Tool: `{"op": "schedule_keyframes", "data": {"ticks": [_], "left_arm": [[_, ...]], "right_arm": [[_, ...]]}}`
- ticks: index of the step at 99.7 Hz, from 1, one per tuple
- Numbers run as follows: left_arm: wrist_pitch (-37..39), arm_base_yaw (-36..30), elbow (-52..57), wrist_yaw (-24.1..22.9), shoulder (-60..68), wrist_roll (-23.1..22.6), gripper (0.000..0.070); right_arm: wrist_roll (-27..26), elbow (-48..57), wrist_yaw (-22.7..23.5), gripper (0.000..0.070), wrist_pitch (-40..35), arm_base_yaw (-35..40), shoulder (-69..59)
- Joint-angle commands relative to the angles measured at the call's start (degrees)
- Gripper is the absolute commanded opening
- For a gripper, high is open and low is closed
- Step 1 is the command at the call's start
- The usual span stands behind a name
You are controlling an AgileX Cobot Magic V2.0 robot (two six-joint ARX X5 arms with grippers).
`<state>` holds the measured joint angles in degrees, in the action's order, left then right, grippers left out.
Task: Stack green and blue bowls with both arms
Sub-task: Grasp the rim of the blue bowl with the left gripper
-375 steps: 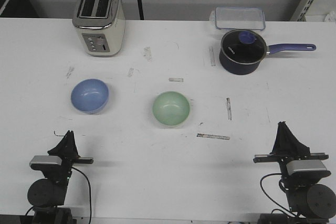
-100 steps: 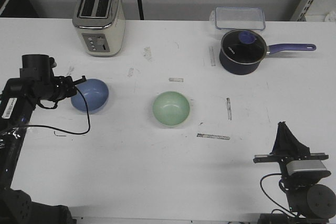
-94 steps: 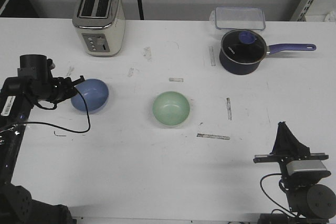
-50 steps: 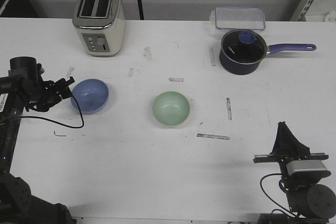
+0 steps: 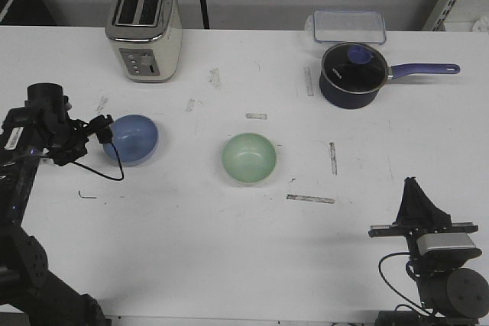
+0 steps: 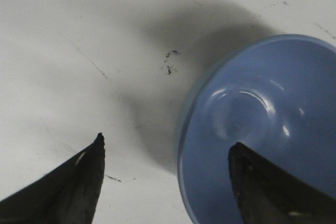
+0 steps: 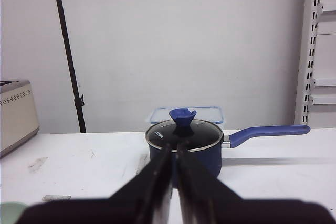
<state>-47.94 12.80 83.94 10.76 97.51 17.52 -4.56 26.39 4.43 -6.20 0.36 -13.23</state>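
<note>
The blue bowl [image 5: 131,139] sits on the white table [image 5: 244,250] toward the left side, below the cream toaster [image 5: 144,28] that stands at the back edge, left of centre. The green bowl [image 5: 249,158] rests near the table's middle, well apart from the blue one and upright, with bare table between them. At the far right a dark saucepan [image 5: 351,74] with a glass lid and a blue handle stands just in front of a clear lidded container [image 5: 349,26]. Short strips of tape and scuff marks dot the surface around the bowls.

The left gripper [image 5: 101,129] reaches in from the left edge and sits at the blue bowl's left rim. In the left wrist view its fingers are spread wide: one fingertip [image 6: 86,174] is over bare table outside the bowl and the other fingertip [image 6: 262,182] is over the bowl's inside, so the rim [image 6: 181,135] lies between them; whether either one touches the bowl is not clear. A loose black cable [image 5: 103,169] droops from the arm onto the table beside the bowl.

The right gripper [image 5: 413,187] is parked at the near right corner, far from both bowls, its fingers pressed together with nothing between them; in the right wrist view they point toward the saucepan. That view shows only a sliver of the green bowl at its edge, and the left arm's lower part is cut off by the front view's border
</note>
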Motion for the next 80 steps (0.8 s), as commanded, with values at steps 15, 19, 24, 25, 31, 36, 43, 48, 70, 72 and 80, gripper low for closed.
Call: {"op": "schedule_keyframes", "data": {"ticks": [15, 19, 24, 25, 31, 36, 43, 48, 70, 72, 80], "left_arm": [[0.7, -1.1, 1.1, 0.0, 4.7, -0.1, 0.0444], [0.7, -1.3, 1.1, 0.0, 5.2, -0.1, 0.0437], [0.7, -1.6, 1.0, 0.0, 6.0, -0.1, 0.0432], [0.7, -1.6, 1.0, 0.0, 6.2, -0.1, 0.0432], [0.7, -1.9, 1.1, 0.0, 7.1, 0.0, 0.0432], [0.7, -2.1, 1.1, 0.0, 7.6, 0.0, 0.0428], [0.8, -2.4, 1.1, 0.0, 8.1, 0.0, 0.0314], [0.9, -2.6, 1.1, 0.0, 8.3, 0.1, 0.0197], [1.6, -2.6, 1.1, 0.0, 8.4, 0.1, 0.0065], [1.6, -2.6, 1.1, 0.0, 8.4, 0.1, 0.0055], [1.6, -2.6, 1.1, 0.0, 8.4, 0.1, 0.0001]], "right_arm": [[-0.5, 0.2, 0.0, 0.0006, 0.4, 0.0, 0.1], [-0.5, 0.2, 0.0, 0.0006, 0.4, 0.0, 0.1], [-0.5, 0.2, 0.0, 0.0006, 0.4, 0.0, 0.1], [-0.5, 0.2, 0.0, 0.0006, 0.4, 0.0, 0.1], [-0.5, 0.2, 0.0, 0.0006, 0.4, 0.0, 0.1], [-0.5, 0.2, 0.0, 0.0006, 0.4, 0.0, 0.1], [-0.5, 0.2, 0.0, 0.0006, 0.4, 0.0, 0.1], [-0.5, 0.2, 0.0, 0.0006, 0.4, 0.0, 0.1], [-0.5, 0.2, 0.0, 0.0006, 0.4, 0.0, 0.1], [-0.5, 0.2, 0.0, 0.0006, 0.4, 0.0, 0.1], [-0.5, 0.2, 0.0, 0.0006, 0.4, 0.0, 0.1]]}}
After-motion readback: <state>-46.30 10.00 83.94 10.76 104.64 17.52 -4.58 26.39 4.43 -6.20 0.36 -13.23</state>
